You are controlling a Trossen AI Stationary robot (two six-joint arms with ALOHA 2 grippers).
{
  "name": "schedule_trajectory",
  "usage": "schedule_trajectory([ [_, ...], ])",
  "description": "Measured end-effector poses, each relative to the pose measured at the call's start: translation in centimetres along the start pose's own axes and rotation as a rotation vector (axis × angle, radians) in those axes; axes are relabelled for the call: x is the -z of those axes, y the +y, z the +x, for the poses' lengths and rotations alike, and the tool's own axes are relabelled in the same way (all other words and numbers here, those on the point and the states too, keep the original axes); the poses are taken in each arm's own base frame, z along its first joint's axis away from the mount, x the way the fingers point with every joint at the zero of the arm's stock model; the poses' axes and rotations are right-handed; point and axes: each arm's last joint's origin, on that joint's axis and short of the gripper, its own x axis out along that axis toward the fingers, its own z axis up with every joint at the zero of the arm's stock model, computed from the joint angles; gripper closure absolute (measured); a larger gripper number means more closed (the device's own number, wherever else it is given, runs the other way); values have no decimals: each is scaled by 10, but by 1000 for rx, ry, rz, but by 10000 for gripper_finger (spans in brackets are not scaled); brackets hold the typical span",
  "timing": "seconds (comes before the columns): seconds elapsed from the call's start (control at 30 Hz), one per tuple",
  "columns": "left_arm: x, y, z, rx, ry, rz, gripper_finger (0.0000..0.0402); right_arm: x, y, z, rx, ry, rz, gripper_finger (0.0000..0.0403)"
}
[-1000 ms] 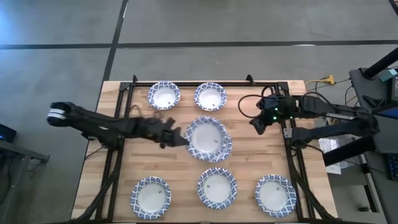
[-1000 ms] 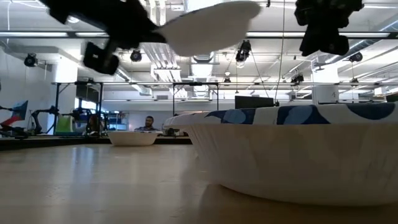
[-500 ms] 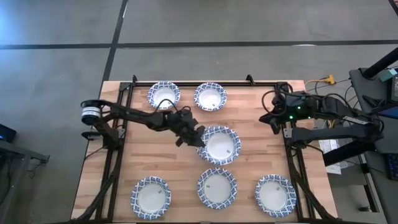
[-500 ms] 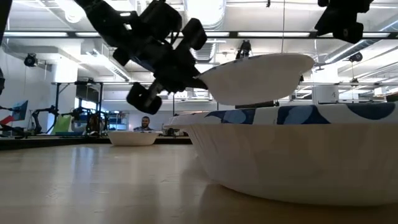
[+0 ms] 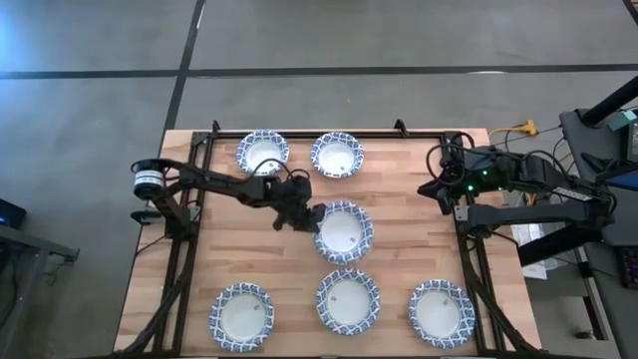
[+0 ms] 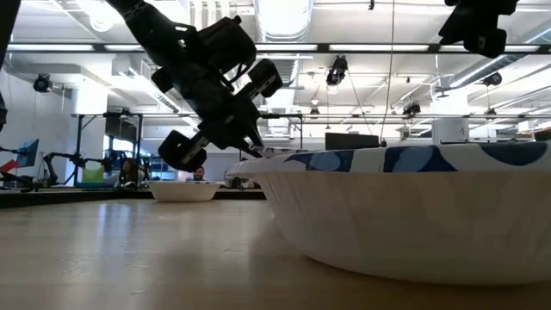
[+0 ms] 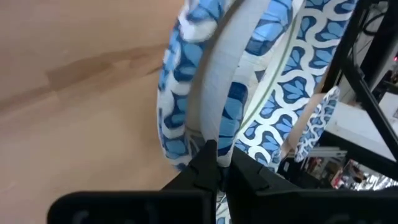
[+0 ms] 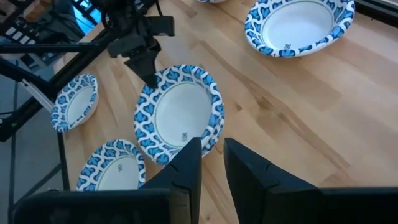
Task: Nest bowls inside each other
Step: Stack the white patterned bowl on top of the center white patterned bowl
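A stack of blue-and-white bowls (image 5: pixel 343 231) stands at the table's middle and also shows in the right wrist view (image 8: pixel 180 115). My left gripper (image 5: pixel 311 216) is shut on the top bowl (image 7: pixel 205 93) at the stack's left side. Two single bowls (image 5: pixel 262 153) (image 5: pixel 336 155) rest on their bases at the far edge. Three more (image 5: pixel 241 316) (image 5: pixel 348 299) (image 5: pixel 441 311) rest along the near edge. My right gripper (image 5: pixel 436 189) hangs nearly shut and empty in the air at the table's right edge. My left gripper pinches the top bowl's rim (image 7: pixel 217 127) between its two fingers, at the side facing the table's left. The fingers slant down from the far left. The bowl lies nested in the stack, with other patterned rims close under it.
In the low view the middle near bowl (image 6: pixel 413 215) fills the foreground and hides the stack's base. Black frame rails (image 5: pixel 184 259) run along both table sides. Bare wood lies between the stack and my right gripper.
My left gripper has carried a bowl from high above the table toward the right and down. The bowl, lifted clear before, now lies nested in the middle stack. My right gripper has drawn back toward the table's right edge.
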Motion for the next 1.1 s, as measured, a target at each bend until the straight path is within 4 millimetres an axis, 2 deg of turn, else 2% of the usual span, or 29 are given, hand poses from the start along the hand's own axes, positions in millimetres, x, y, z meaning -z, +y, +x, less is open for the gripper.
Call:
schedule_trajectory([
  [0.27,-3,0,-1,4,-11,20,393,0,0,0,0,0,-3,339],
  [0.5,-1,-4,-5,31,21,54,314,0,0,1,1,2,-3,339],
  [0.77,6,-20,-32,113,-12,102,212,1,-1,2,4,8,-2,339],
  [0.93,12,-23,-50,106,-62,116,189,1,-1,3,5,9,-2,339],
  [1.1,13,-21,-54,74,-98,137,187,1,-1,3,6,9,-2,339],
])
